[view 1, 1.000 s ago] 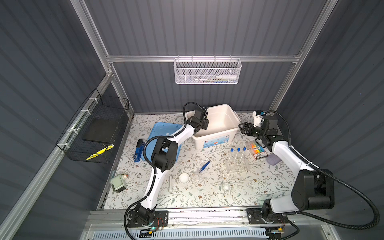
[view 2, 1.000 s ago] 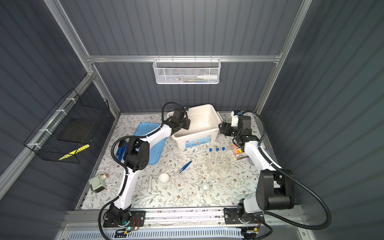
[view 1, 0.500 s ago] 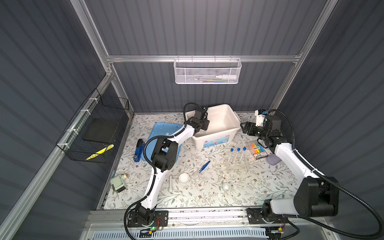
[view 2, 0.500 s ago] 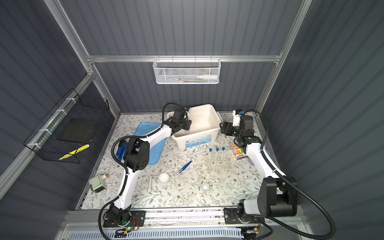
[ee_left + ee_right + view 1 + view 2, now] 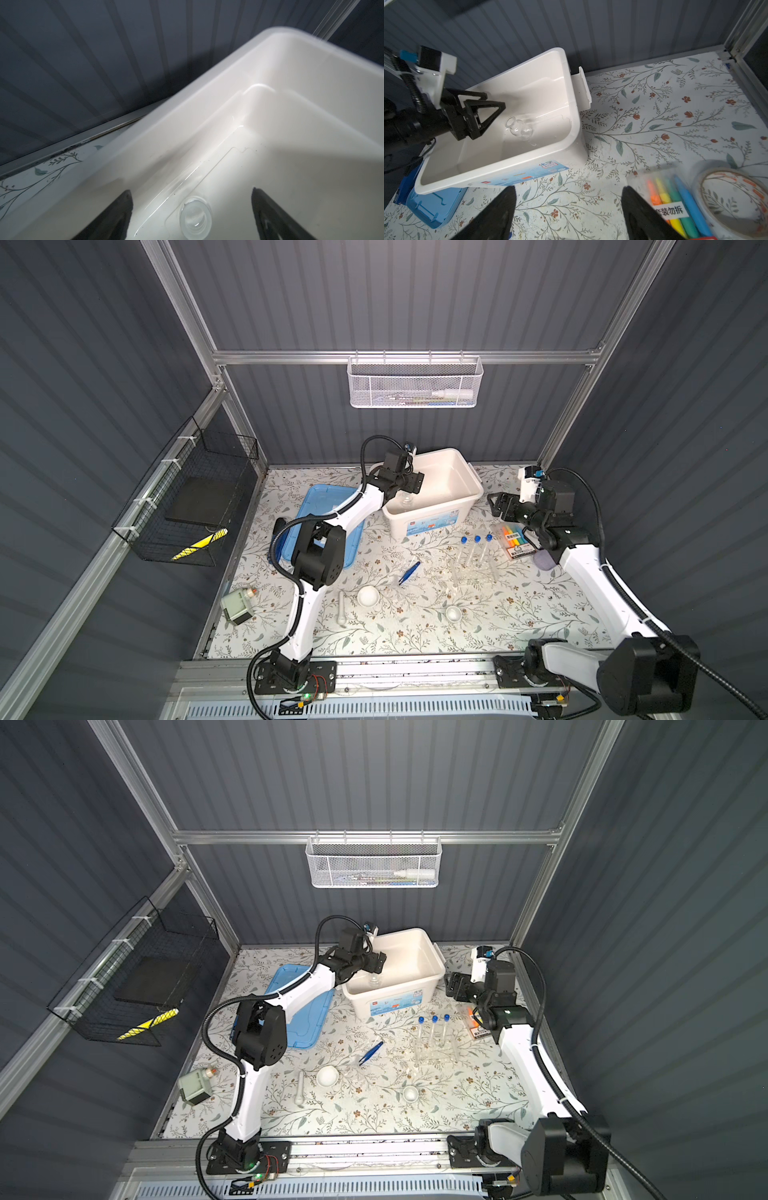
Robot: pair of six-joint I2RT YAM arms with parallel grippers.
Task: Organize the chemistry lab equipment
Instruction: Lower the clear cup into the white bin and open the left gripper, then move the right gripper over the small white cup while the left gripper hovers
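Observation:
The small clear glass vessel lies on the floor of the white bin, its mouth turned toward my left gripper. That left gripper hangs open just above it, over the bin's left end, touching nothing. My right gripper is open and empty over bare table, right of the bin. Three blue-capped test tubes stand in the clear rack. Blue tweezers, two white bowls and the white pestle lie on the table.
A blue lid lies left of the bin under my left arm. The highlighter pack and a tape roll sit by my right gripper. A grey device is at the front left. Wire baskets hang on the left and back walls.
My left gripper has opened and let go of the glass vessel, which now rests in the bin. My right gripper drifted slightly to the right.

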